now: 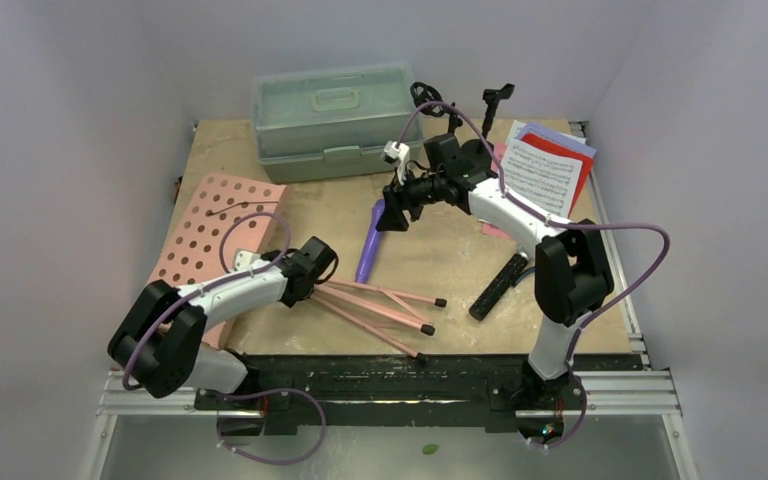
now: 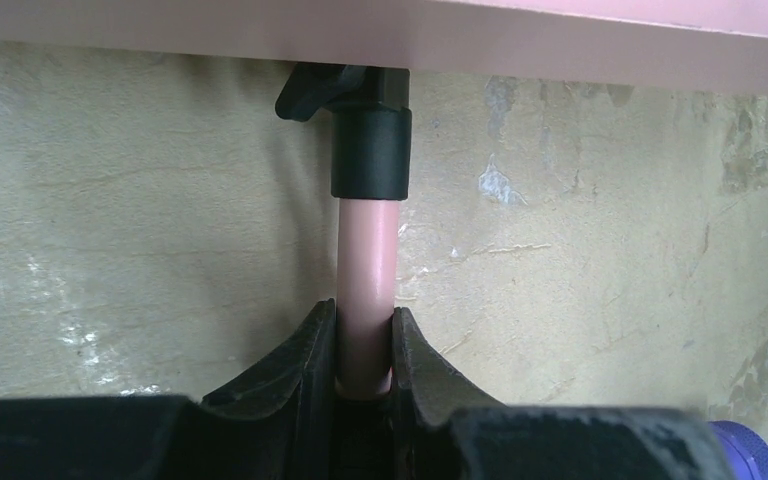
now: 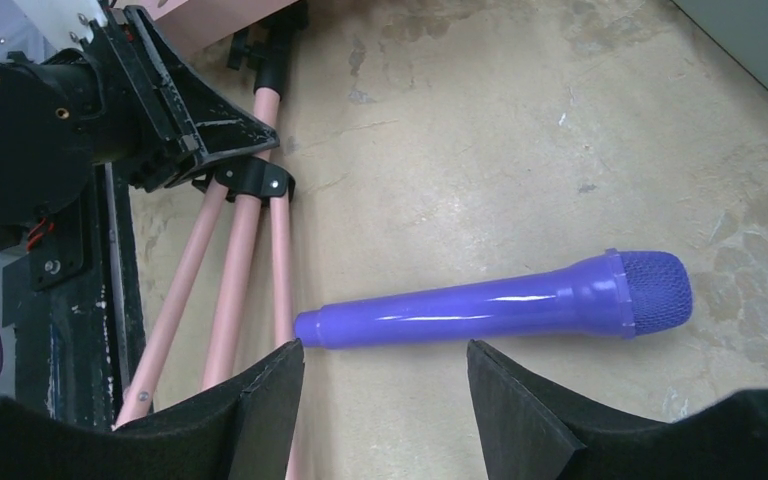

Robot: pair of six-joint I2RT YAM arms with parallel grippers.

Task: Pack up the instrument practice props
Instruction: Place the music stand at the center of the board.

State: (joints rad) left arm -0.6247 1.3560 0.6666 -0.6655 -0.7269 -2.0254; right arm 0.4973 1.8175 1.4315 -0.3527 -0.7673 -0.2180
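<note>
Left gripper (image 2: 365,335): clamped on the tube of one pink metal tripod (image 1: 375,300), three legs, 7 o'clock.
Right gripper (image 3: 385,375): jaws apart, over one purple plastic microphone (image 3: 490,300), table centre.
Black stick microphone (image 1: 498,286): one, 4 o'clock.
Small black mic mounts (image 1: 497,97): two, 12–1 o'clock.
Red and white sheet-music pages (image 1: 545,172): one stack, 2 o'clock.

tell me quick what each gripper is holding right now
Left gripper: closed on the pole of the pink tripod.
Right gripper: open, empty, hovering over the purple microphone.
</note>
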